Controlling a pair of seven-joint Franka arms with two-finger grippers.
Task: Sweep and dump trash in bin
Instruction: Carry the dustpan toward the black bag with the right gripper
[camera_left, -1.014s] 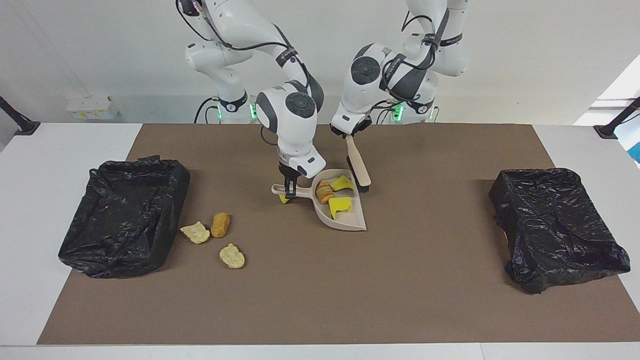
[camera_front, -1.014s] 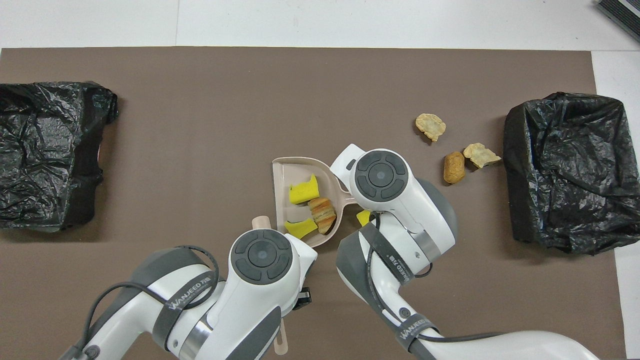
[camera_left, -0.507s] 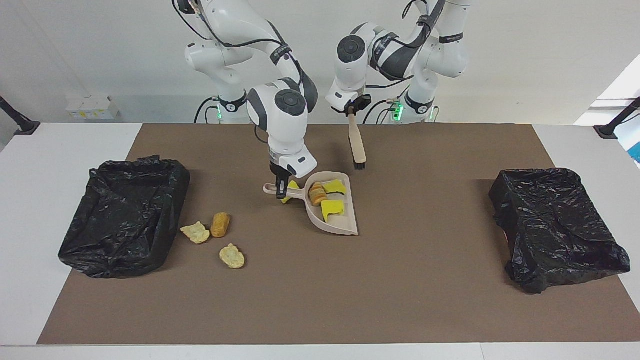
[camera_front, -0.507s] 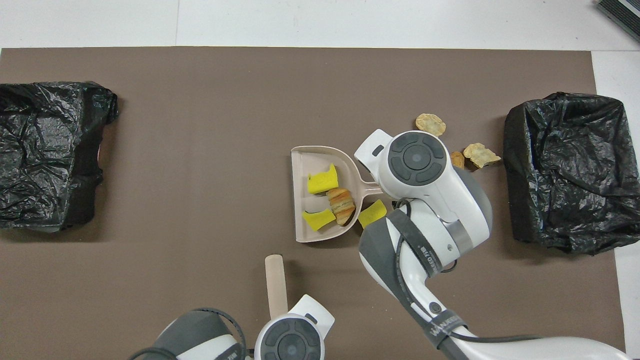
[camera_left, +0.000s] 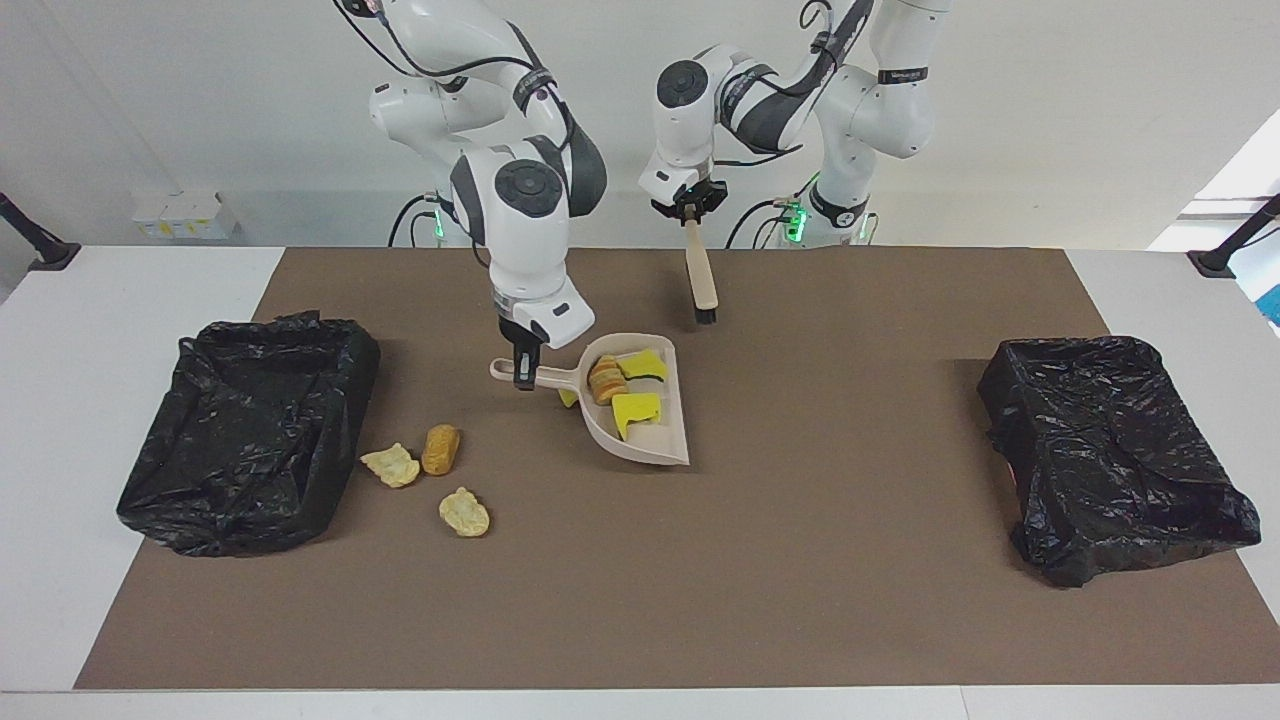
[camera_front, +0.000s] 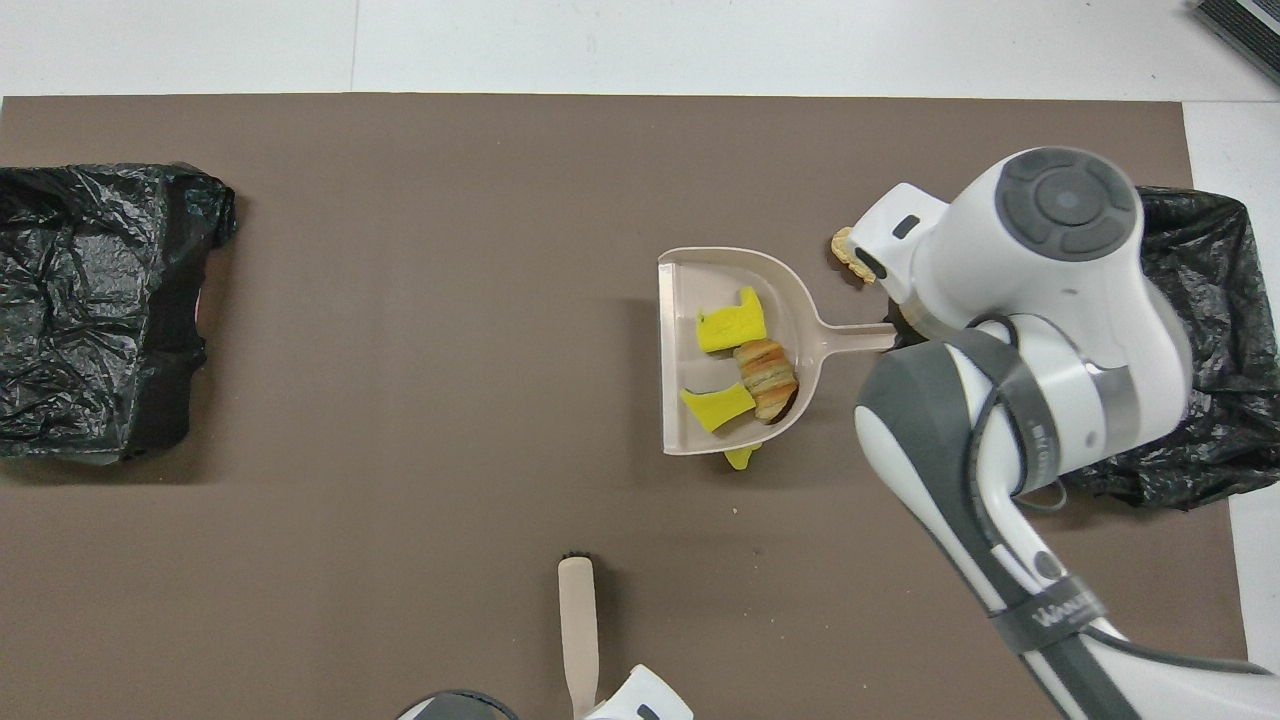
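My right gripper (camera_left: 522, 375) is shut on the handle of the beige dustpan (camera_left: 655, 445) (camera_front: 690, 290) and holds it well above the mat. In the pan lie two yellow sponge pieces (camera_left: 635, 408) (camera_front: 732, 327) and a layered orange-brown lump (camera_left: 605, 380) (camera_front: 767, 378). Another yellow bit (camera_left: 568, 397) (camera_front: 741, 457) lies on the mat, half under the pan. My left gripper (camera_left: 690, 218) is shut on the beige brush (camera_left: 700, 275) (camera_front: 578, 630), which hangs bristles down above the mat near the robots. Two pale chunks (camera_left: 392, 465) (camera_left: 465, 512) and an orange-brown lump (camera_left: 440, 449) lie beside the bin (camera_left: 240, 430).
That black-bagged bin stands at the right arm's end of the brown mat; in the overhead view the right arm covers much of it (camera_front: 1200, 400). A second black-bagged bin (camera_left: 1110, 450) (camera_front: 90, 310) stands at the left arm's end.
The right gripper has lifted the loaded dustpan and carried it toward the right arm's end. The left gripper has lowered the brush and drawn it back toward the robots. One yellow bit stayed on the mat.
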